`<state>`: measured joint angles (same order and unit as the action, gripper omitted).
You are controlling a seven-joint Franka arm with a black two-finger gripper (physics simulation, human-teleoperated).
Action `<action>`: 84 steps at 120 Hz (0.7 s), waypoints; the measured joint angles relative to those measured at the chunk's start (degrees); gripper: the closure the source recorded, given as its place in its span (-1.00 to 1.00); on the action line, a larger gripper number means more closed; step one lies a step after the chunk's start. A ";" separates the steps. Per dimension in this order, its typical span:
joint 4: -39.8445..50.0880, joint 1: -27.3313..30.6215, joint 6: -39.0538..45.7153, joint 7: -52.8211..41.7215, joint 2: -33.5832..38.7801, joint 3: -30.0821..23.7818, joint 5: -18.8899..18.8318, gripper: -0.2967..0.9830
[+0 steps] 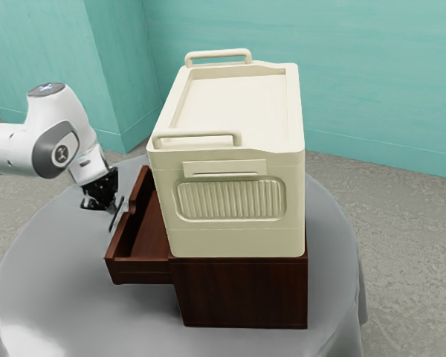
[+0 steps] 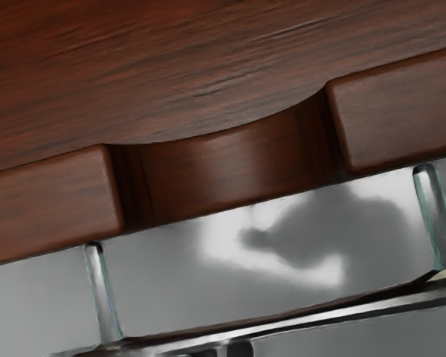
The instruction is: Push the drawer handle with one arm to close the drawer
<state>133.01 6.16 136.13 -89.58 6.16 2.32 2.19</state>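
Observation:
My gripper (image 1: 102, 195) is low at the outer side of the pulled-out drawer, beside its metal handle (image 1: 117, 215). The dark red-brown drawer (image 1: 141, 269) stands open toward the exterior view's left, out of its cabinet (image 1: 241, 292). In the wrist view, the front panel's top edge (image 2: 52, 199) has a curved notch, and the handle's shiny post (image 2: 102, 297) joins a long bar along the lower edge. Whether hand and handle touch is unclear.
A cream box (image 1: 230, 239) with two top handles rests on the cabinet. Both stand on a round table with a grey cloth (image 1: 67, 297); bare cloth lies in front of the drawer. Teal walls (image 1: 372, 82) rise behind.

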 joint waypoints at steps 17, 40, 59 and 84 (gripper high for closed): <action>-0.01 -0.06 0.30 -1.36 -0.48 -1.16 1.43 0.69; -0.15 -0.73 0.92 -2.76 -1.02 -1.92 4.07 0.69; -0.26 -1.70 1.40 -3.62 -1.47 -2.03 5.93 0.69; -0.49 -1.86 1.73 -4.47 -1.90 -3.51 7.85 0.68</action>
<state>132.52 4.29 137.85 -94.04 4.27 -1.19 10.04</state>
